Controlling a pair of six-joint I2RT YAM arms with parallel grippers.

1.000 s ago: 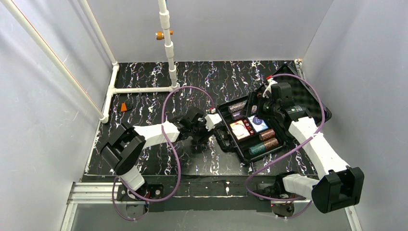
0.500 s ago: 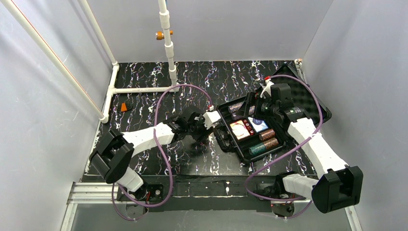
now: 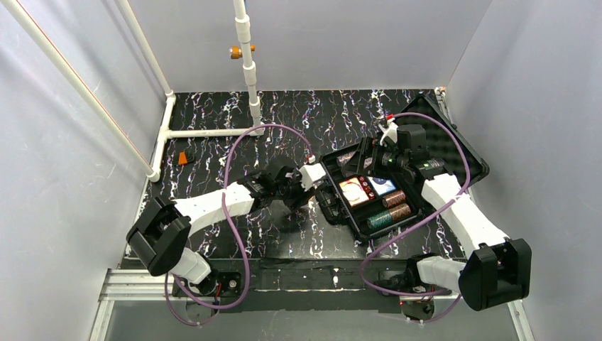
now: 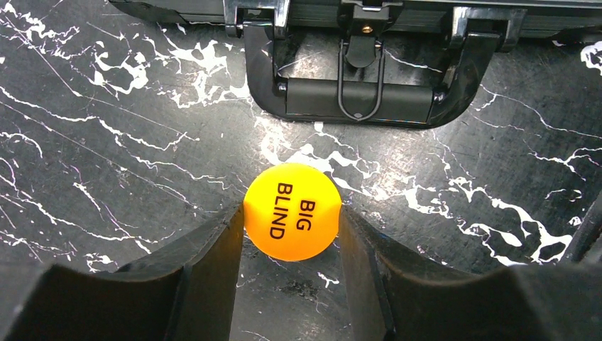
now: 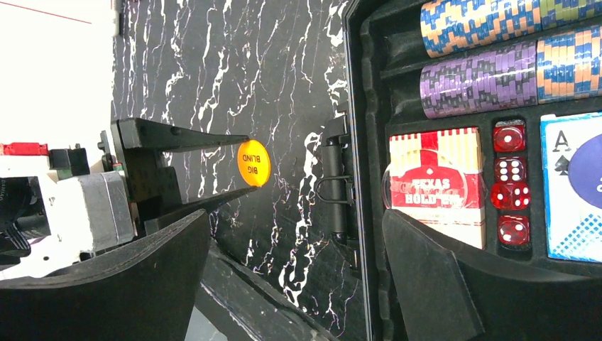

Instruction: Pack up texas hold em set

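Black marbled table (image 3: 234,135) is stretching out under both arms, with pale walls closing it in on three sides. The left pincer (image 4: 291,217) is gripping a yellow round button (image 4: 292,211) lettered BIG BLIND. Its fingers are narrowed to the disc's width and pressing on opposite edges. That edge grip is leaving the flat faces free, probably so the disc can be laid down flat. The button is sitting outside the case (image 5: 358,85), just short of it. Directly ahead of the fingertips the carry handle (image 4: 358,99) is lying on the table, and the latched front wall is rising just beyond it.

The right pincer (image 5: 297,220) is hanging wide open and empty above that same front edge. Chip stacks (image 5: 490,78), a red card deck (image 5: 434,177) and red dice (image 5: 509,174) are lying packed beneath and beyond one of its fingers.

Handle and wall are standing between the button and the tray, so the left pincer is needing to rise before going forward. Bare table is lying open behind and beside it. The room over the front wall is looking tight, since the right pincer is hovering there. Which pocket is free I cannot tell.
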